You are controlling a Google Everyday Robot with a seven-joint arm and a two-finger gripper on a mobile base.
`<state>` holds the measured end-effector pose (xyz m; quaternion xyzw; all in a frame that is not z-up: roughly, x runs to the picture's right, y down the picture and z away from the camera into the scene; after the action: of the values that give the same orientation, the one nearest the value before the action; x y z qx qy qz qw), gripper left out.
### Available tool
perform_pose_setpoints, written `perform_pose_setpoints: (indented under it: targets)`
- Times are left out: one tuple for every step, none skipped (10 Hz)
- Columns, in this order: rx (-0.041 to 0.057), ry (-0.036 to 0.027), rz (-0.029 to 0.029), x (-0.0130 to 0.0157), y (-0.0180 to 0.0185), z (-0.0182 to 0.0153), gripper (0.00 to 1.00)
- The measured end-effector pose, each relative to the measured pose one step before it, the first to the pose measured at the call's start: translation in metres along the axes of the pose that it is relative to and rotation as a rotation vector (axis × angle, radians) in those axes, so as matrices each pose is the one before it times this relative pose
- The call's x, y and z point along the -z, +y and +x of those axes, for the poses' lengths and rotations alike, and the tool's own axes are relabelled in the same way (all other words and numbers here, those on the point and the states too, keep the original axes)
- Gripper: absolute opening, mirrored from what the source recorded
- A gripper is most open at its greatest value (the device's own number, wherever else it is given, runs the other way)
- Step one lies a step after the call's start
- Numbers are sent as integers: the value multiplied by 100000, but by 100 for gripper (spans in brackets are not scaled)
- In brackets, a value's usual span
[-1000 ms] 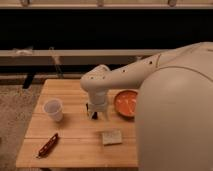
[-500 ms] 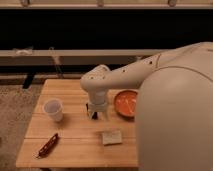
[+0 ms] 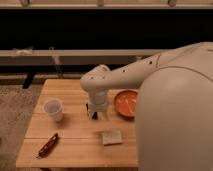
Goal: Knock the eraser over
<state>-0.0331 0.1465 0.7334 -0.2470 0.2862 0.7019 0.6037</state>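
Rightmost, the robot's white body (image 3: pixel 175 115) fills the near right. Its arm (image 3: pixel 125 75) reaches left over the wooden worktop (image 3: pixel 75 147), bends, and points straight down at the middle, ending in the gripper (image 3: pixel 98 116) well above the wood; whether the jaws are released or clenched I cannot tell. An orange bowl (image 3: pixel 126 102) sits right, a white cup (image 3: pixel 53 109) left, a beige pad (image 3: pixel 111 137) near, and a red-brown stick (image 3: pixel 48 145) near left. The eraser (image 3: pixel 90 110) stands to the gripper's left.
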Motion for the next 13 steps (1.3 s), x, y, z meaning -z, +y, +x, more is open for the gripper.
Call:
perform_pose_setpoints:
  targets:
    - [8,-1,0,0,1,0,65]
    - [-5,1,0,0,-1,1,65]
    - [0,-1,-3,0,2,-1,65]
    - [-3,-6,-4,3,0,-2,65]
    - [1,1,0,1,0,1,65]
    - [5,0,2,-1,2,1,65]
    - [1,1,5,-1,-3,0,65]
    - [3,-4,-9,1,4,-1,65]
    - [6,-4,4,3,3,-1,65]
    - [38,-143,7,76,55,-24,65]
    - [-1,-933,9,372,154,-195,65]
    - [285,-1435,-51,868,306,-404,65]
    - [148,-1253,-366,1079,379,-458,65]
